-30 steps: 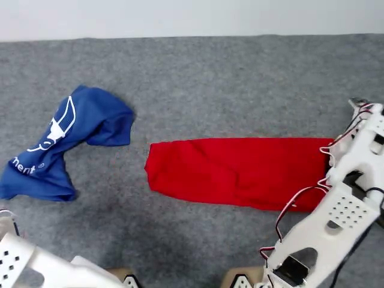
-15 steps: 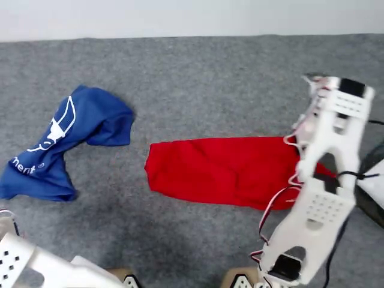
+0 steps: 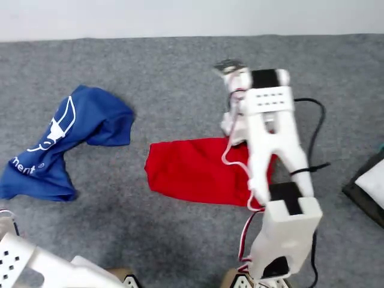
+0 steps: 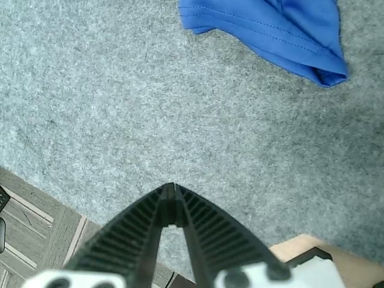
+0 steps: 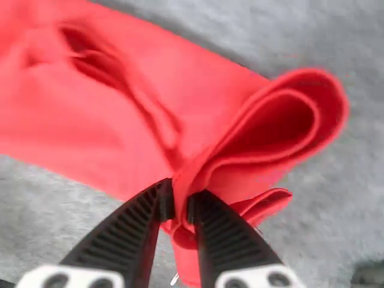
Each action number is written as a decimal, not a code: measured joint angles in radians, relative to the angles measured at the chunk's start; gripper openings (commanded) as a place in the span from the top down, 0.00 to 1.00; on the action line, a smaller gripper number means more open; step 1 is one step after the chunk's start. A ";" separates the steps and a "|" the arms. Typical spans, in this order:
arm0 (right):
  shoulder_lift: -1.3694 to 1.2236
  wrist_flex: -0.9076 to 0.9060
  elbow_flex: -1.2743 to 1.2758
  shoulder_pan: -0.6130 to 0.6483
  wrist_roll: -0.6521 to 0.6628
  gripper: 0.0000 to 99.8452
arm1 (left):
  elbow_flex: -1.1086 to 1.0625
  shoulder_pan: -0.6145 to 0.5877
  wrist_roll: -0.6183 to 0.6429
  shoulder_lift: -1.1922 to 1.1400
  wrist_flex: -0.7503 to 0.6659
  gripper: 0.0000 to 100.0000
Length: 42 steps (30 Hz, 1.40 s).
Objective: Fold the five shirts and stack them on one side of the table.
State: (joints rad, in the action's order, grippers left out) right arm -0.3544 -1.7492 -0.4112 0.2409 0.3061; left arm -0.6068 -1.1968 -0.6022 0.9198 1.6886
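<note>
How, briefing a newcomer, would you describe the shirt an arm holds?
On the grey table, look mid-table, beside the crumpled blue shirt. The red shirt lies there, one end pinched in the right gripper; it alone is plain, without print.

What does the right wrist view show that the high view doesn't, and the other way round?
Right wrist view: the right gripper shut on a pinched edge of the red shirt, with the cloth curled into a loop beside the jaws. High view: the blue shirt crumpled at the left of the table, and the right arm stretched over the red shirt's right end. Both: the red shirt lying on the grey table cover.
</note>
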 measured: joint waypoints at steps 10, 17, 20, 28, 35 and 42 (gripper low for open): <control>0.000 0.003 0.000 0.258 -0.038 0.99 | 0.000 0.000 0.000 0.000 0.000 1.00; -0.046 0.009 0.000 0.377 -0.038 0.99 | 0.000 0.000 0.000 0.000 0.000 1.00; -0.094 0.017 0.000 0.423 -0.038 0.99 | 0.000 0.000 0.000 0.000 0.000 1.00; -0.241 0.038 -0.097 0.470 -0.034 0.99 | 0.000 0.000 0.000 0.000 0.000 1.00; -0.339 0.009 -0.299 0.470 -0.034 0.99 | 0.000 0.000 0.000 0.000 0.000 1.00; -0.413 0.002 -0.480 0.463 -0.034 0.99 | 0.000 0.000 0.000 0.000 0.000 1.00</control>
State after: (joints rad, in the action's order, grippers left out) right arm -0.7672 -1.7476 -0.8915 0.7043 0.2723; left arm -0.6068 -1.1968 -0.6022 0.9198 1.6886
